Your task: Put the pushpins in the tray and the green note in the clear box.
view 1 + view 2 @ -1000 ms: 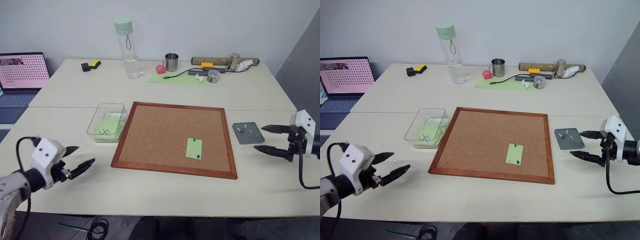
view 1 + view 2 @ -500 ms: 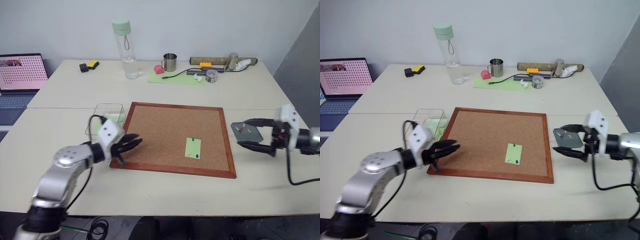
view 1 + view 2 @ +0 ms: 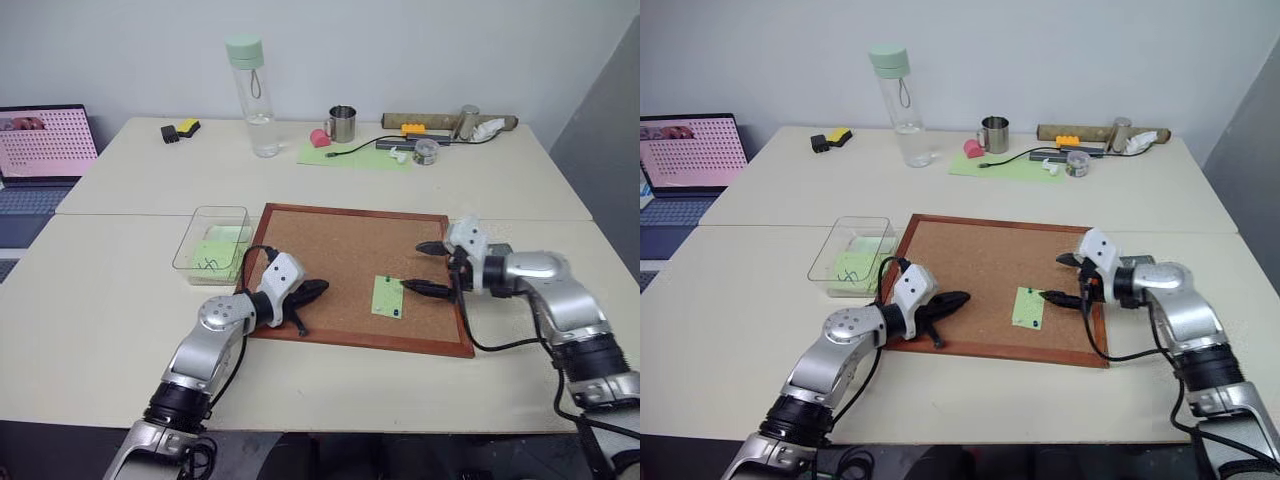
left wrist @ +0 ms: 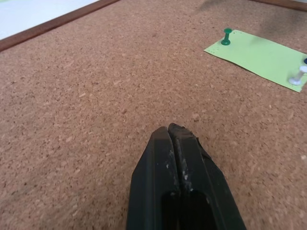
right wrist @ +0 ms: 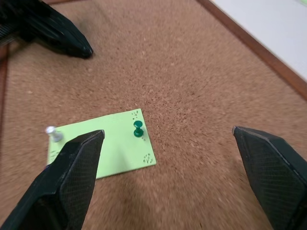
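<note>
Left jaws have snapped closed, empty, over the corkboard; right jaws (spread wide) have swung in beside the green note, still pinned there by pushpins.

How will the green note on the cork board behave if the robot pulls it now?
The green note looks like thin paper, so it is probably light and floppy. A green pin and a white pin hold it, so pulling would likely tear it.
</note>
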`<state>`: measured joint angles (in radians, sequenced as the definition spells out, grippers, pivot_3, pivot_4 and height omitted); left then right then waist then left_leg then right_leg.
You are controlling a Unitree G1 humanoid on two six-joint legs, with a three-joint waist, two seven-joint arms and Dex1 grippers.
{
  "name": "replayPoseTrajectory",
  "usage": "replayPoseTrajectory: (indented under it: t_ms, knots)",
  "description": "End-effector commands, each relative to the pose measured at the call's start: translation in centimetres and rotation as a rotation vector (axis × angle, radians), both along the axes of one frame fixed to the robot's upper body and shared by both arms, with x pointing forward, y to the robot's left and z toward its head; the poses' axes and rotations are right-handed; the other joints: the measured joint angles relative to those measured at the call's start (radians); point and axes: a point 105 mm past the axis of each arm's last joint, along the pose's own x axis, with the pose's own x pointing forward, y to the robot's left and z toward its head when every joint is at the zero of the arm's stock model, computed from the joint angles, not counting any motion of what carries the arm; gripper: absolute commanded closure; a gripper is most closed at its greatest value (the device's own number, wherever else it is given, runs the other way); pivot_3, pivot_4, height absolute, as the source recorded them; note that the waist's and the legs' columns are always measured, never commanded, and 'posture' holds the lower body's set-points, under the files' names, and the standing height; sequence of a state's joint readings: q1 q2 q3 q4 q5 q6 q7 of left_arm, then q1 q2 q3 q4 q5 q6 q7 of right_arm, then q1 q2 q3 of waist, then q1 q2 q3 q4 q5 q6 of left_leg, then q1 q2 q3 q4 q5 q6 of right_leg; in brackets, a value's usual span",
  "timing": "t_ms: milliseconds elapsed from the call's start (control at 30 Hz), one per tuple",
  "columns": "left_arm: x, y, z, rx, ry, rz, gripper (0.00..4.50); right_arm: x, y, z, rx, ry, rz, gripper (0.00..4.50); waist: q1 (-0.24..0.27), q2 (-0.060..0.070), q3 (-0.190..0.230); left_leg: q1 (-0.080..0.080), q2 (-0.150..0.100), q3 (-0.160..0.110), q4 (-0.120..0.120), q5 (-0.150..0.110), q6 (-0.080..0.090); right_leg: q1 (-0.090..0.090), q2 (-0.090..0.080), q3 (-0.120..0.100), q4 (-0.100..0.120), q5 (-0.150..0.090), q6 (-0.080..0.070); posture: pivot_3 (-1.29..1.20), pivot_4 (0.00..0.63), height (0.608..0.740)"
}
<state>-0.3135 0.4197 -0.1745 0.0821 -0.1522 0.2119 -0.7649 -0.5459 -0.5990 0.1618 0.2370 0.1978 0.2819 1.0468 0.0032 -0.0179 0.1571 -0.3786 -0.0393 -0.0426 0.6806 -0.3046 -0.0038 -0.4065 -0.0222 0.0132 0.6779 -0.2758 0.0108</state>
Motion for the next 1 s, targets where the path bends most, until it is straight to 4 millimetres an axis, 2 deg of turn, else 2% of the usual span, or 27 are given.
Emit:
replayPoseTrajectory:
  t_ms: [33,200,333,567,667,900,967,1000]
  knots:
    - [-0.4,-0.2,-1.0,0.024,0.022,-0.001,4.49,1.1,0.6,0.5,-0.008,-0.07,0.009,0.0,0.0,0.0,0.0,0.0,0.0,0.0,0.0,0.0,0.0,0.0,0.0,0.0,0.0,0.0,0.0,0.0,0.15,0.74]
    - [-0.9,-0.1,-1.4,0.039,0.034,0.003,4.49,1.7,1.2,-0.6,0.006,-0.086,0.005,0.0,-0.001,0.0,0.0,0.0,0.0,0.0,0.0,0.0,0.0,0.0,0.0,0.0,0.0,0.0,0.0,0.0,0.15,0.74]
    - [-1.2,-0.2,-1.6,0.037,0.041,0.005,4.5,1.8,1.3,-0.7,0.034,-0.097,0.007,0.67,-0.004,0.0,0.0,0.0,0.0,0.0,0.0,0.0,0.0,0.0,0.0,0.0,0.0,0.0,0.0,0.0,0.15,0.74]
    - [-1.3,-0.2,-1.7,0.041,0.049,0.016,4.5,1.4,2.1,-0.9,0.073,-0.072,0.042,2.27,-0.005,0.0,-0.001,0.001,0.0,0.0,0.0,0.0,0.0,0.0,0.0,0.0,0.0,0.0,0.0,0.0,0.15,0.74]
    - [-1.3,0.0,-1.8,0.045,0.053,0.021,4.5,1.2,2.3,-1.1,0.076,-0.059,0.053,2.74,-0.005,0.001,-0.001,0.001,0.0,0.0,0.0,0.0,0.0,0.0,0.0,0.0,0.0,0.0,0.0,0.0,0.15,0.74]
    - [-1.4,0.3,-2.3,0.052,0.068,0.038,4.5,0.9,2.6,-0.7,0.099,-0.056,0.07,4.21,-0.005,0.001,-0.001,0.001,0.0,0.0,0.0,0.0,0.0,0.0,0.0,0.0,0.0,0.0,0.0,0.0,0.15,0.74]
    - [-1.3,0.4,-2.5,0.05,0.073,0.055,4.5,0.8,2.8,-0.3,0.112,-0.06,0.081,4.49,-0.005,0.001,-0.001,0.001,0.0,0.0,0.0,0.0,0.0,0.0,0.0,0.0,0.001,0.0,0.0,0.0,0.15,0.74]
    - [-1.3,0.4,-2.6,0.051,0.075,0.057,4.5,0.7,3.0,0.1,0.125,-0.06,0.087,4.49,-0.005,0.001,-0.001,0.001,0.0,0.0,0.0,0.0,0.0,0.0,0.0,0.0,0.001,0.0,0.0,0.0,0.15,0.74]
